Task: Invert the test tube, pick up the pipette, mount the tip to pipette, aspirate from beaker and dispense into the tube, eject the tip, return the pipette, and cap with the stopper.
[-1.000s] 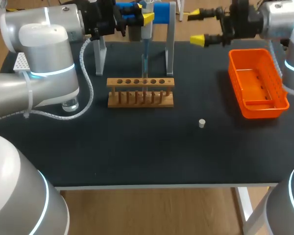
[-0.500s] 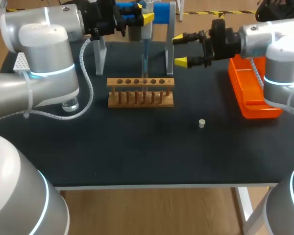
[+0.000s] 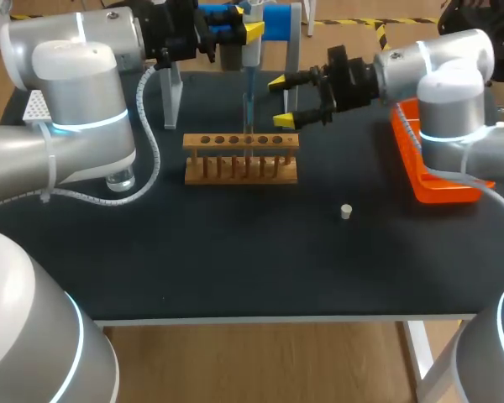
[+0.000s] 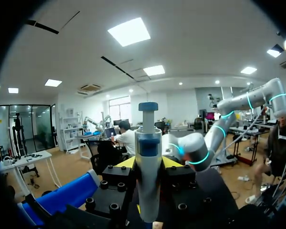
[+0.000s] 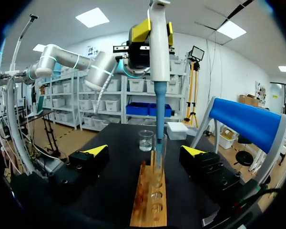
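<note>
Swinging down and leftward from higher up, the right gripper [image 3: 282, 102] has crossed to the right-hand end of the wooden rack [image 3: 241, 159], while the left arm hasn't budged at all. Those right fingers are spread wide with nothing gripped, and from the right wrist the rack runs straight ahead from between the two yellow tips. Over at the left gripper [image 3: 239, 27], it's a firm clamp: both yellow tips press the sides of the pipette [image 5: 158, 47], held upright above the rack. Follow it down and the pipette tip [image 5: 158, 129] sits inside the glass test tube [image 5: 159, 150], which stands in one of the rack's holes. Out past the rack's far end, seen from the right wrist, the beaker [image 5: 146, 140] rests on the table [image 3: 235, 252]. Just behind the rack stands the blue-topped pipette stand [image 3: 277, 18]. And the little white stopper [image 3: 346, 211] lies alone on the dark surface, forward and right of the rack, well apart from both grippers.
</note>
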`<act>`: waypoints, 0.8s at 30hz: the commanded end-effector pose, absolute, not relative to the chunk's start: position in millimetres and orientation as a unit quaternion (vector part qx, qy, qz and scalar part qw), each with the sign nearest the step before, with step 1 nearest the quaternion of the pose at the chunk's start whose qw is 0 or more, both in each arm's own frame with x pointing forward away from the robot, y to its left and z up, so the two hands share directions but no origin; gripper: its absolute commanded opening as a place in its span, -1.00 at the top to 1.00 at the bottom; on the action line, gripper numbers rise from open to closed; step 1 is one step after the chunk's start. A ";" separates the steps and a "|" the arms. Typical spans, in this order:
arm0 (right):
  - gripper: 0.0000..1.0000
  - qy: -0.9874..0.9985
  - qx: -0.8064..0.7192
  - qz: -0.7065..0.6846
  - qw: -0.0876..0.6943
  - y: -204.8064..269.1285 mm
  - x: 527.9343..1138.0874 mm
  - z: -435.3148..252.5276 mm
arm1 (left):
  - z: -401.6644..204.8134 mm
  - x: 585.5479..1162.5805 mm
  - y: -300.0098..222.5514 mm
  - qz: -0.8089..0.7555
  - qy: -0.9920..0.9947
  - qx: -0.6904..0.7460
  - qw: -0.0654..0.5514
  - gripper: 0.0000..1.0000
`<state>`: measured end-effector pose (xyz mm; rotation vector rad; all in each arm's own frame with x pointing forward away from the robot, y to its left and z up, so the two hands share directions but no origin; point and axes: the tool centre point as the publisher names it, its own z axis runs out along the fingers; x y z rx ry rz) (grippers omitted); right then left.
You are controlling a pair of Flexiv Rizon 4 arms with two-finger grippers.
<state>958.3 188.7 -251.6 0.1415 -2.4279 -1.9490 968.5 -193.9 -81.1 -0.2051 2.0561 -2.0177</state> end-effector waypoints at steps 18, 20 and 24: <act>-1.00 -0.817 0.050 -0.575 -0.003 235.1 972.5 -292.7 | -80.6 968.2 -194.1 -0.693 0.706 -0.071 0.127 1.00; -1.00 -0.819 0.051 -0.571 -0.010 237.0 972.4 -294.1 | -80.6 968.2 -194.1 -0.693 0.706 -0.071 0.127 1.00; -1.00 -0.822 0.046 -0.567 -0.025 239.1 973.4 -295.8 | -80.6 968.2 -194.1 -0.693 0.706 -0.071 0.127 1.00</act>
